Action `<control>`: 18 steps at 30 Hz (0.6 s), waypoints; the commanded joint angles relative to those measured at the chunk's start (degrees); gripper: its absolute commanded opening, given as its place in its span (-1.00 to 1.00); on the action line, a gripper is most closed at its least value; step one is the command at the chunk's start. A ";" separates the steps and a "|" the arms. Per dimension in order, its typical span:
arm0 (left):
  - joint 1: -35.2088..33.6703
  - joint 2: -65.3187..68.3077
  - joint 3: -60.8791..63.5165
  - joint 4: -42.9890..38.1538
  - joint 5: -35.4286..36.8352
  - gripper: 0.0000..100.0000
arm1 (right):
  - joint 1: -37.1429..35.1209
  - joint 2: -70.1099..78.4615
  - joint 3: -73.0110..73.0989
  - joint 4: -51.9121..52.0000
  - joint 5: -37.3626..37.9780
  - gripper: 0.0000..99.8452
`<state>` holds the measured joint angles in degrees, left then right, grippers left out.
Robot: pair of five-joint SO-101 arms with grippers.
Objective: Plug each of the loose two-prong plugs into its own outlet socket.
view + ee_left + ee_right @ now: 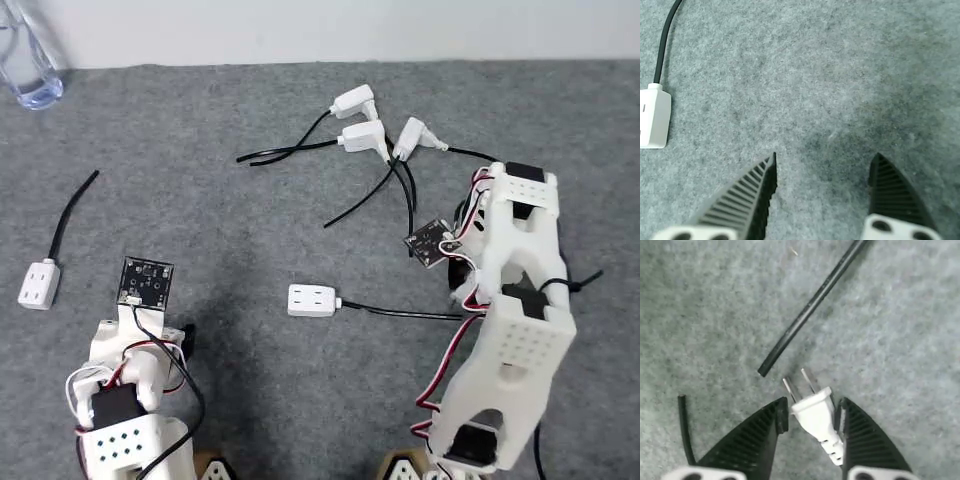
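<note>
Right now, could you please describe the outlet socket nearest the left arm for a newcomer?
On the grey felt table, look just outside the left arm. The white outlet socket lies there; unlike the central socket, whose cord runs toward the right arm, its short black cord ends loose.

A grey felt mat covers the table. A white wall runs along its far edge. A clear bottle stands at the far left corner. The light is soft and even.

Lab-style test bench, grey felt-covered table, plain white wall behind, clear bottle at corner
</note>
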<state>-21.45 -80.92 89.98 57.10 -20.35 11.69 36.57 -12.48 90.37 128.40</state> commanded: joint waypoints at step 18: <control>0.53 -0.35 -0.13 -0.70 0.35 -0.43 | -0.31 4.62 -13.10 -3.91 -12.84 -0.88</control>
<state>-21.45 -80.92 90.24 57.10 -20.35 11.43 41.14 -19.43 89.58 121.10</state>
